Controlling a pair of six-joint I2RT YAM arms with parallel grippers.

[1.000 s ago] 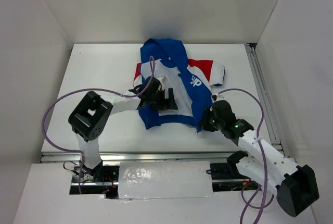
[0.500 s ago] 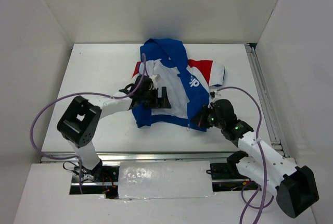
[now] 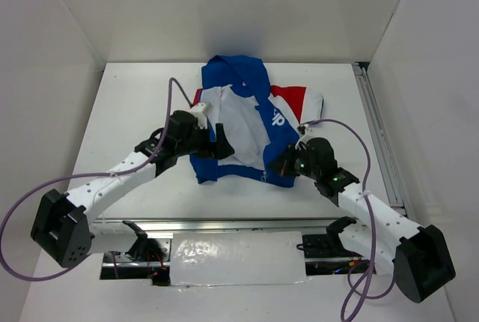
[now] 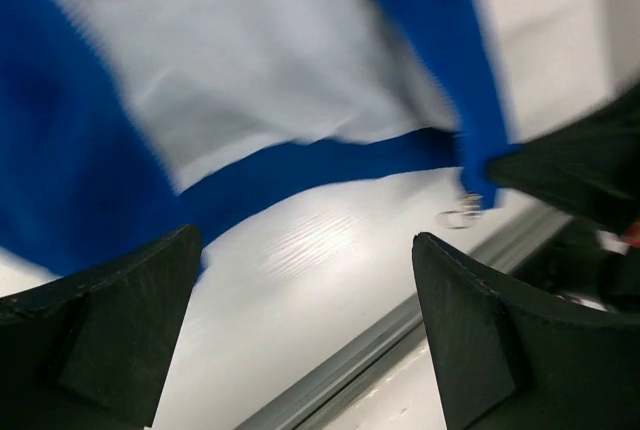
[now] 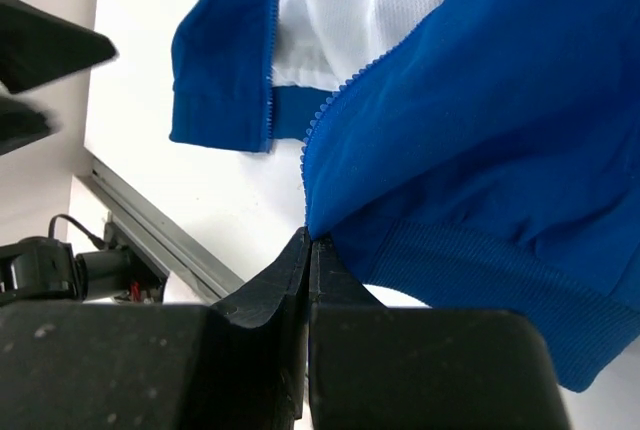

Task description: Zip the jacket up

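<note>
There, the jacket (image 3: 243, 108) lay toward the far middle of the table (image 3: 127, 112), well apart from the left edge and short of the near edge. It lay unzipped, pale lining showing between its blue fronts. The right tool (image 3: 275, 168) was pinched shut on one front's hem corner, beside the zipper teeth. The left tool (image 3: 222, 144) hovered spread wide over the other front.
</note>
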